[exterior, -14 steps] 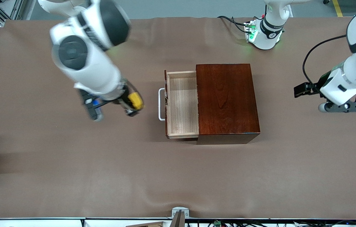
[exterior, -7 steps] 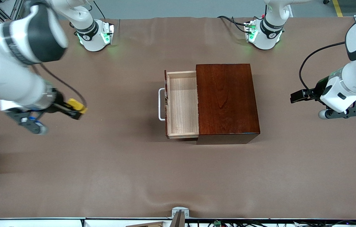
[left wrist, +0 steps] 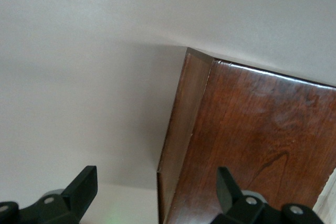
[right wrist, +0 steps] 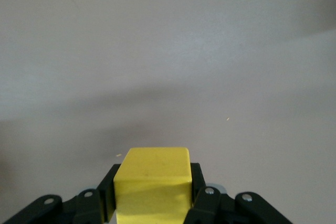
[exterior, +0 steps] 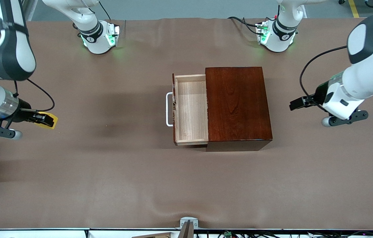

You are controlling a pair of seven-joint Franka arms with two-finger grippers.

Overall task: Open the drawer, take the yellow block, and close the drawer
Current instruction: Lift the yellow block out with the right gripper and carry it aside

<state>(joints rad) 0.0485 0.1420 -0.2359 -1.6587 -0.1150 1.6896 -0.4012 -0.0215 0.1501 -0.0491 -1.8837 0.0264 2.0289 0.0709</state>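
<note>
The right gripper (exterior: 46, 119) pinched the yellow block (exterior: 48, 119) over the bare table (exterior: 107, 172), well away from the wooden box (exterior: 237, 105) toward the right arm's end. The drawer (exterior: 190, 109) stood pulled out. The left gripper (exterior: 297, 104) hung spread beside the box.

The left gripper (left wrist: 157, 190), its two black fingers (left wrist: 84, 184) spread wide apart, hangs over a corner of the glossy dark reddish-brown wooden box (left wrist: 252, 140), whose grained top and one narrow side face show, standing on the plain pale table surface (left wrist: 89, 77).
</note>
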